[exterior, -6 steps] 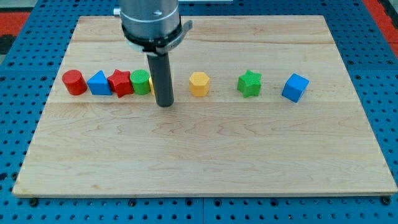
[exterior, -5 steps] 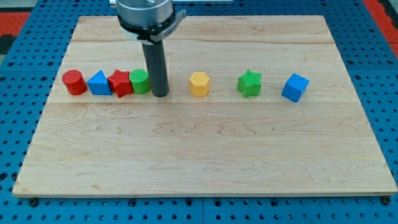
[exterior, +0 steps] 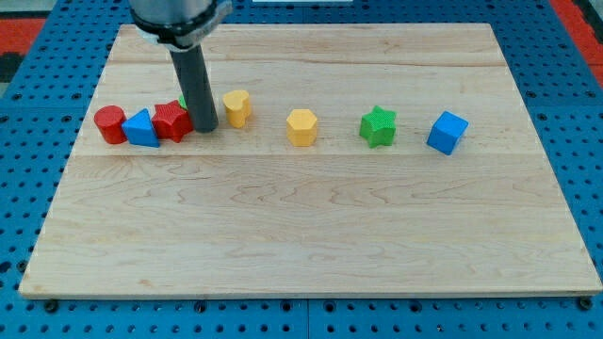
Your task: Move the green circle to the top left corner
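My tip holds nothing and sits touching the red star. The green circle, mostly hidden behind the rod, looks light, rigid and free-sliding; I would push low on its bottom-right side. Count: two red, two blue, two yellow, two green

Blue cube, green star

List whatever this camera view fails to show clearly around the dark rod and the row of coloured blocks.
- Green circle block: almost wholly hidden behind my dark rod; only a sliver shows at the rod's left edge.
- My tip: whether it touches the red star block cannot be told.
- Arm above the rod: cut off by the view's top edge.
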You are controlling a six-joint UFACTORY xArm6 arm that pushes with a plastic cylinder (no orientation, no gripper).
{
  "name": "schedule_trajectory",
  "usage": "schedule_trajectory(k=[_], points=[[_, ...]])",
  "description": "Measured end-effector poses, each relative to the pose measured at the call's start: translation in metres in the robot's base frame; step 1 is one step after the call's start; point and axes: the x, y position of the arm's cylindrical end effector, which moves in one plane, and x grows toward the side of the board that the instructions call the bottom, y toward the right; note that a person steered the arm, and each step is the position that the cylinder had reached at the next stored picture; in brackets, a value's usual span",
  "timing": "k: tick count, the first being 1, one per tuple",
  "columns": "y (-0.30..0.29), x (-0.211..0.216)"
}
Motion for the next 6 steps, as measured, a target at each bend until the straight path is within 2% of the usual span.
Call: schedule_trajectory(k=[2, 5, 6], points=[[-0.011, -0.06], [-0.029, -0.08], [-0.044, -0.068]])
